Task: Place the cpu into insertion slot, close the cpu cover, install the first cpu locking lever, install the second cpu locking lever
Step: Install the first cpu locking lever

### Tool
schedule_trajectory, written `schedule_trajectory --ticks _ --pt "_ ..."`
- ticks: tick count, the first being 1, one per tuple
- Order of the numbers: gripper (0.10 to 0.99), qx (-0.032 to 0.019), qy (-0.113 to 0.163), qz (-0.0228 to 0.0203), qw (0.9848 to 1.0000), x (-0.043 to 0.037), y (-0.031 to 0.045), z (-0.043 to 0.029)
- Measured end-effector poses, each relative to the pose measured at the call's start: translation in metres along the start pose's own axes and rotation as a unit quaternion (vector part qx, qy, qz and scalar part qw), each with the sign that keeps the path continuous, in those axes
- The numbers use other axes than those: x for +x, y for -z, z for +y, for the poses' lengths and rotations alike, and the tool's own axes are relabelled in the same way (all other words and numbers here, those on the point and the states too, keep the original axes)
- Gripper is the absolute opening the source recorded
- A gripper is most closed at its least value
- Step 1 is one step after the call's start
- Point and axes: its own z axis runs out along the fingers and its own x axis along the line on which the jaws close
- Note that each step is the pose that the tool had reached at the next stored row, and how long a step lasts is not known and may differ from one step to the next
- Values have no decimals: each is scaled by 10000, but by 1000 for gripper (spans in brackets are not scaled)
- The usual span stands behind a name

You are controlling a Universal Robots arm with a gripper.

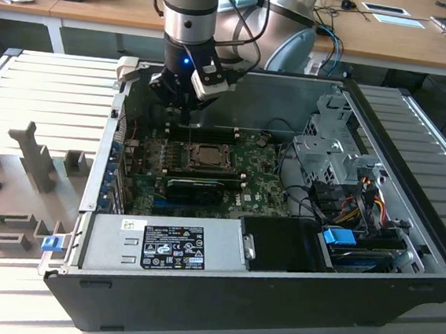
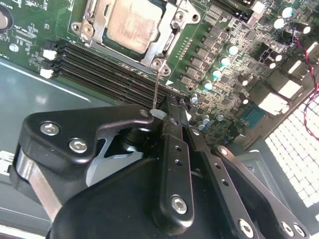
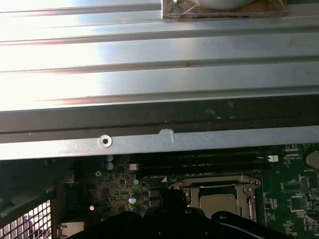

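the robot's hand [image 2: 167, 112], fingers drawn together on nothing, tips touching a thin locking lever [image 2: 156, 87], hangs just beside the insertion slot [image 2: 130, 27]. the cpu [image 2: 132, 22] sits seated in the slot with the cpu cover [image 2: 167, 42] down over it; lever work appears under way on the green board [image 1: 264, 191].
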Motion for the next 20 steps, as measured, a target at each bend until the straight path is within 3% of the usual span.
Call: schedule_trajectory --ticks 20 --pt "106 0 0 1 10000 -183 -4 11"
